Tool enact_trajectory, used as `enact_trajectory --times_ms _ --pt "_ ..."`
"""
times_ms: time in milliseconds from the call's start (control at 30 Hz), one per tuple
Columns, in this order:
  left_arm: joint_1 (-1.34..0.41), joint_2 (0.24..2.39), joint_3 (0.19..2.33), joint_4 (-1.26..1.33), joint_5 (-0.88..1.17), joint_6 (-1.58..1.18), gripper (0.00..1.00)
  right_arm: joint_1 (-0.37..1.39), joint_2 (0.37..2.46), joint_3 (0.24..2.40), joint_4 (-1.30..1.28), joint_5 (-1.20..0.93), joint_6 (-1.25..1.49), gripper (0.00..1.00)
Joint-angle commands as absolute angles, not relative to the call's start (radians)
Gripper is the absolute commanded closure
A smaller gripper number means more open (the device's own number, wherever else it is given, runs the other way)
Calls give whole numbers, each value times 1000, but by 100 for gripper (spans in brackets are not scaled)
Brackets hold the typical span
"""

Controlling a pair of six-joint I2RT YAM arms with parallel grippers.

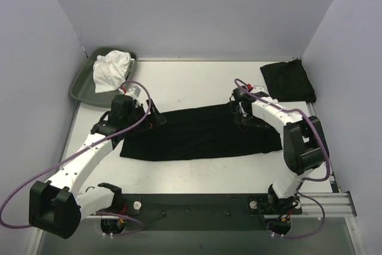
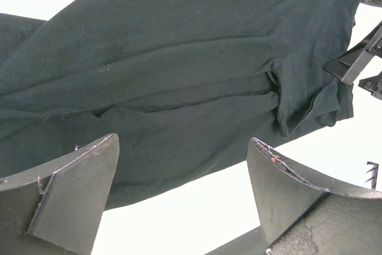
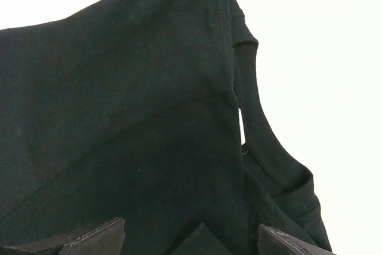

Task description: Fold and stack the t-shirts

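Note:
A black t-shirt [image 1: 203,134] lies folded into a long band across the middle of the table. My left gripper [image 1: 155,116] hovers at its far left corner. In the left wrist view this gripper [image 2: 183,143] is open and empty, with the shirt [image 2: 179,70] spread beyond its fingers [image 2: 71,189]. My right gripper [image 1: 242,119] is low over the shirt's far right edge. In the right wrist view it [image 3: 191,234] is open over the cloth [image 3: 119,117], near a sleeve seam. A second black t-shirt [image 1: 288,80] lies folded at the back right.
A grey-green tray [image 1: 83,85] at the back left holds a crumpled white cloth [image 1: 111,70]. Purple walls close in the table on three sides. The right gripper's fingers show at the right edge of the left wrist view [image 2: 358,64].

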State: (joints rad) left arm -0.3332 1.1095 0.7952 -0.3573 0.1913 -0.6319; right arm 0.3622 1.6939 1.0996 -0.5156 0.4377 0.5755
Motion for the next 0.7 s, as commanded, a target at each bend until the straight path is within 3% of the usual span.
enact_trajectory --times_ms 0,667 --pt "-339 1118 825 -334 184 -623 2 364 1704 1088 -545 468 587 6" --pt "-339 1117 807 -324 189 -624 3 368 1666 996 -656 515 738 5"
